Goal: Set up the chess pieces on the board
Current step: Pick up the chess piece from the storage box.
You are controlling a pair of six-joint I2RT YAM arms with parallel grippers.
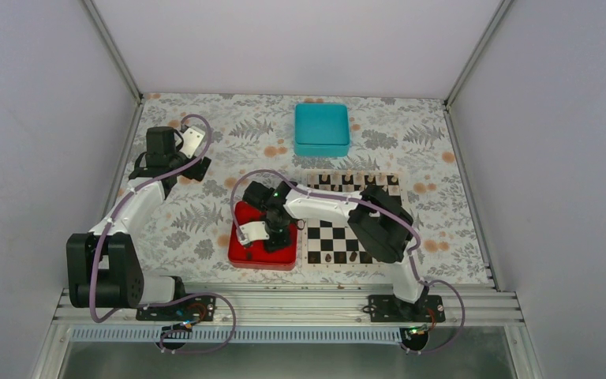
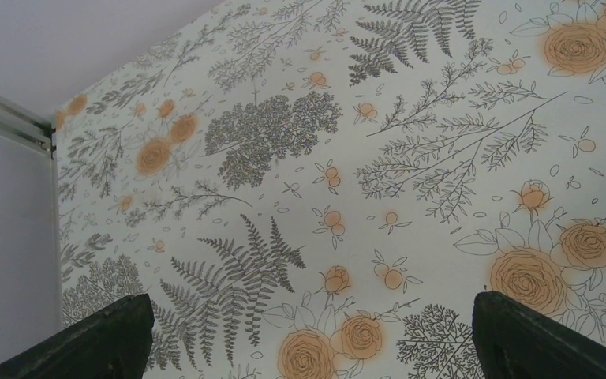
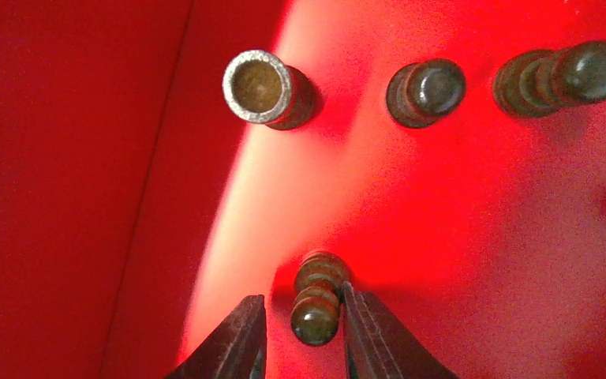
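My right gripper [image 3: 304, 316] is down in the red tray [image 1: 241, 257], open, its fingers on either side of a small dark pawn [image 3: 316, 304]. The right finger [image 3: 375, 339] touches the pawn; a gap shows at the left finger [image 3: 237, 339]. Three more dark pieces lie in the tray: one upright rook [image 3: 260, 85], two further right [image 3: 426, 91]. The board [image 1: 339, 237] lies right of the tray, with dark pieces in its near row [image 1: 341, 257] and pieces along its far row [image 1: 347, 180]. My left gripper [image 2: 312, 316] is open and empty over the floral table at the far left.
A teal box [image 1: 322, 129] stands behind the board. The right arm [image 1: 379, 225] reaches over the board's middle and hides part of it. The left arm [image 1: 138, 197] lies near the left wall. The tray's wall [image 3: 71, 189] is just left of my right fingers.
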